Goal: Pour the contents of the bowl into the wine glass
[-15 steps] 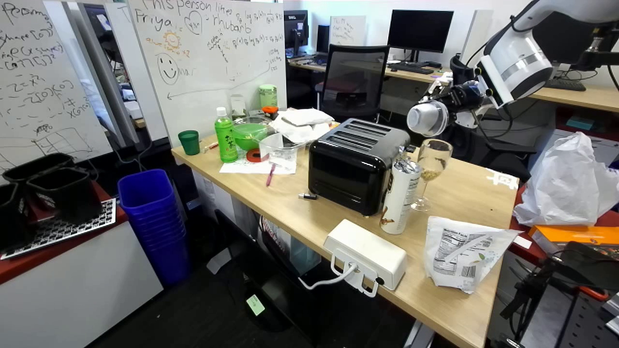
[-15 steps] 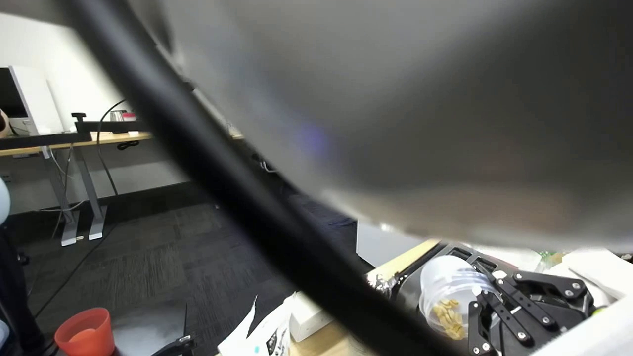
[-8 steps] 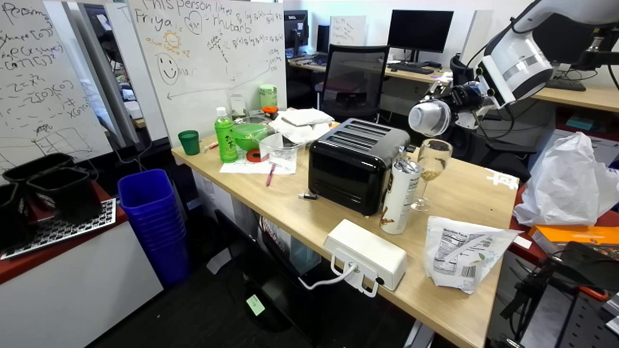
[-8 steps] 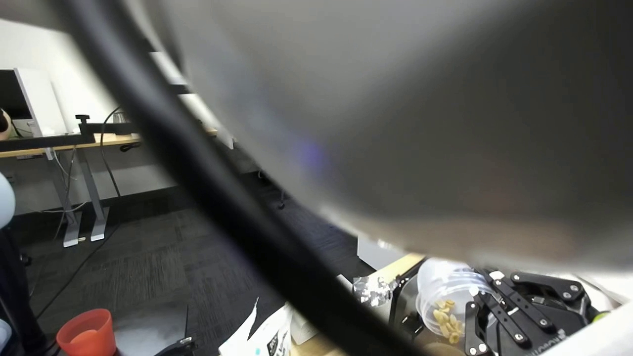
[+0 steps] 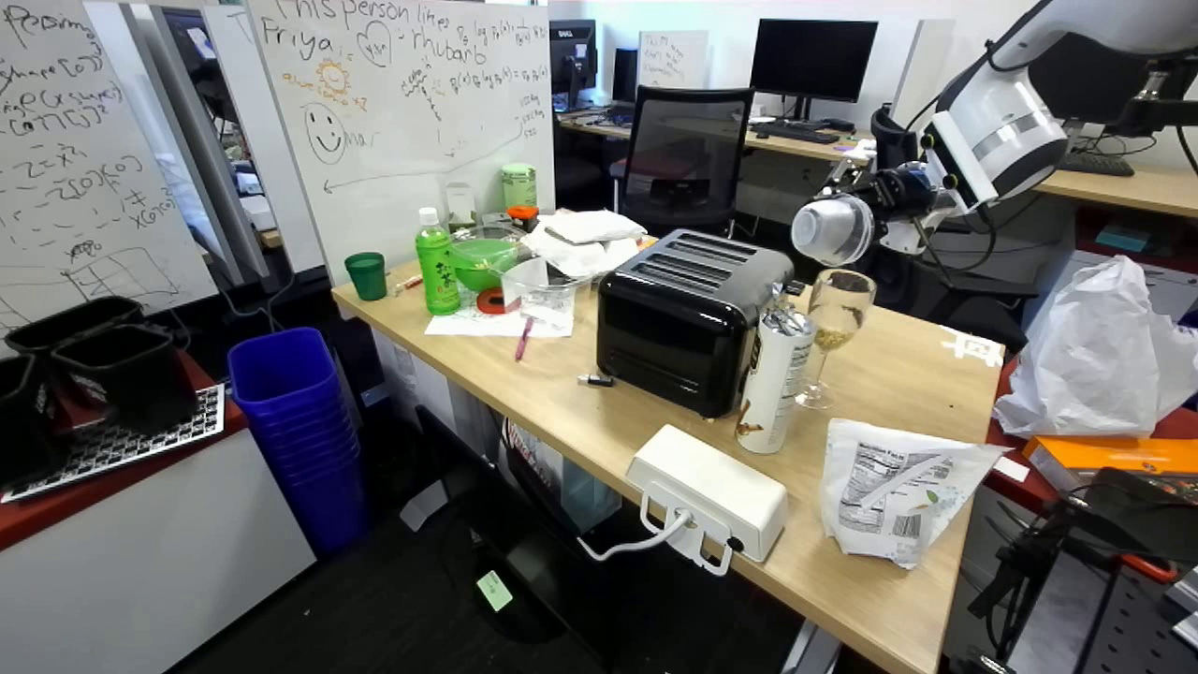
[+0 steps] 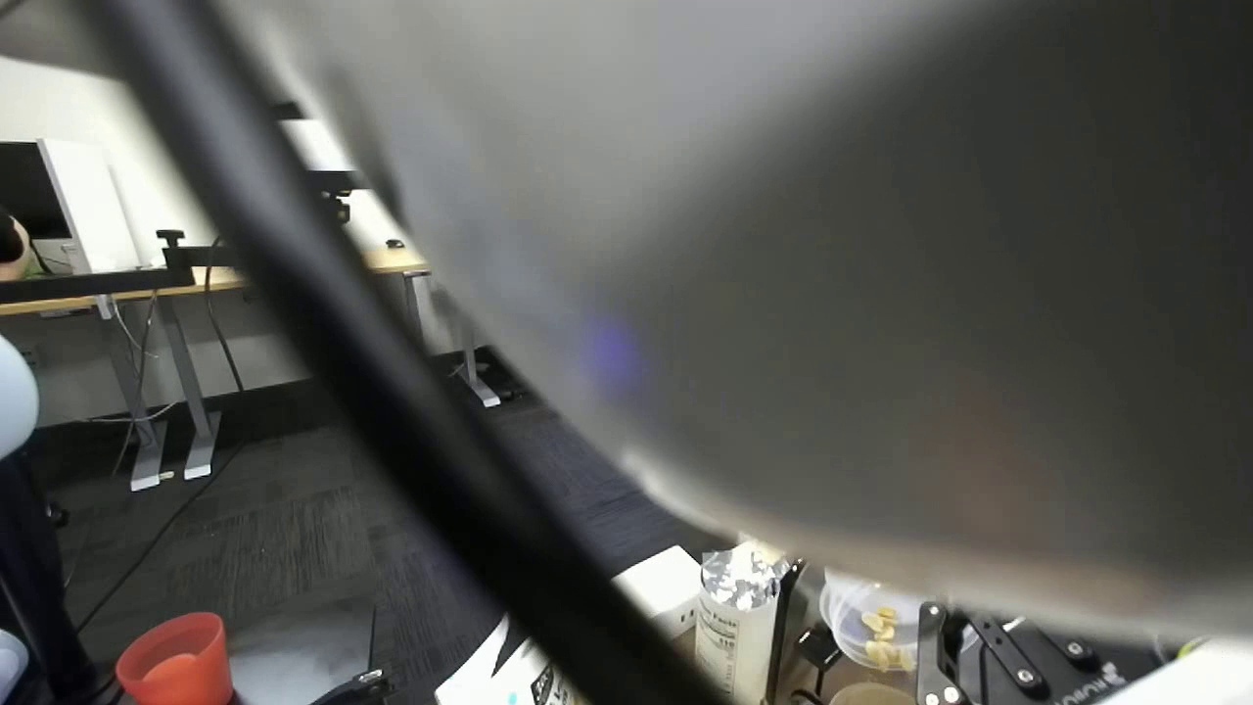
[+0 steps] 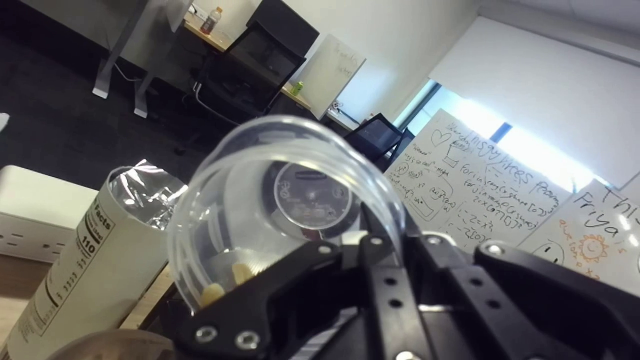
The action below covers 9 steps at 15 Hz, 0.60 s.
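Observation:
The see-through bowl [image 5: 828, 231] is held in the air on its side, above and a little behind the wine glass [image 5: 840, 304] in an exterior view. My gripper [image 5: 863, 195] is shut on the bowl's rim. In the wrist view the gripper [image 7: 389, 222] pinches the rim and the bowl [image 7: 235, 220] opens toward the camera. A few pale yellow pieces [image 7: 241, 273] lie low on its inner wall. They also show in the bowl in an exterior view [image 6: 881, 627], partly covered by the arm. The wine glass stands upright with pale pieces low in its cup.
A black toaster [image 5: 693, 318] and a white foil-topped canister [image 5: 775, 379] stand close beside the wine glass. A white pouch [image 5: 903, 491] and a white power box [image 5: 707, 491] are nearer the table's front edge. The arm [image 6: 783, 294] blocks much of an exterior view.
The bowl has shifted only slightly and stays tilted in the gripper. In an exterior view the arm now covers more of the bowl; fewer pieces show in it.

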### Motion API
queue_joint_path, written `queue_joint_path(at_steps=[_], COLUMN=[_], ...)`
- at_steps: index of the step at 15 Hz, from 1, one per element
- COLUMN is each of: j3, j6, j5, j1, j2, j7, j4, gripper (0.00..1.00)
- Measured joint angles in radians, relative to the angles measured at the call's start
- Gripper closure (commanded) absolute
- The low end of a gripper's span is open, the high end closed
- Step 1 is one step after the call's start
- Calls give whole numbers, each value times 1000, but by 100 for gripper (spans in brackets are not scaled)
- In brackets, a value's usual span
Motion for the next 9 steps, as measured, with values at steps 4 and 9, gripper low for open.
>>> queue_joint_path(at_steps=[4,9], j3=[0,-1], j6=[-21,-34], j5=[30,53], j1=[-2,-3], j2=[10,18], j7=[32,64], j4=[9,17], gripper=[98,98])
